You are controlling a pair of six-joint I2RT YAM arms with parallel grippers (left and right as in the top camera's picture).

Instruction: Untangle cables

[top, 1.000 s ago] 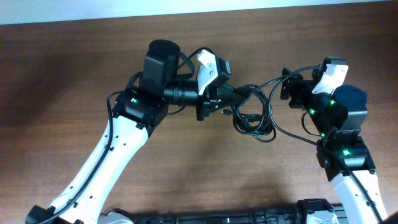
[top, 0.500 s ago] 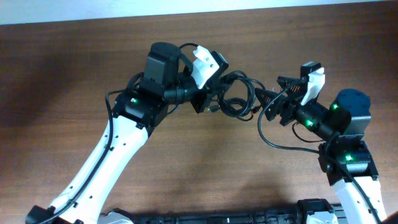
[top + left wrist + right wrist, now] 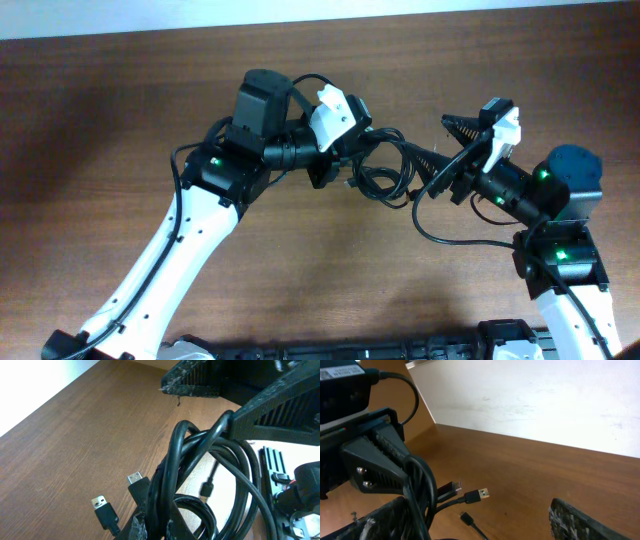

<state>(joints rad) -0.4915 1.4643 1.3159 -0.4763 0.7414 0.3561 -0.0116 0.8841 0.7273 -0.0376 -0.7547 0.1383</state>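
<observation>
From above, the left claw [image 3: 345,170] is mostly buried. Its fingertips vanish under the cables [image 3: 383,190], a bundle of thin black loops hanging between the two arms over the far middle of the desk [image 3: 100,120]. That claw is pressed together on the bundle (its own wrist camera catches only a sliver of woven finger at the bottom edge, with the cords rising straight out of it). How many cords there are, and where each crosses the others, I cannot sort out in any view.

The right claw [image 3: 438,155] is spread wide, both fingers to the right of the bundle. Seen from the left wrist, its lower finger [image 3: 280,410] lies against the top of a loop, though I cannot tell whether it really touches. In the right wrist view, the lower edge cuts off both of this claw's fingertips; they stand far apart, and the loops sit just beside the left-hand one.

The right arm's own cable sags in an arc beside the bundle, and its far end is lost against that arm.

The overhead camera does not resolve the cable ends, but the wrist cameras do. A flat USB plug [image 3: 102,510], a second plug [image 3: 135,479] and a small connector [image 3: 205,491] dangle beneath the loops, seemingly off the wood. The right wrist view shows three such ends from the opposite side, beside the left claw's black body.
</observation>
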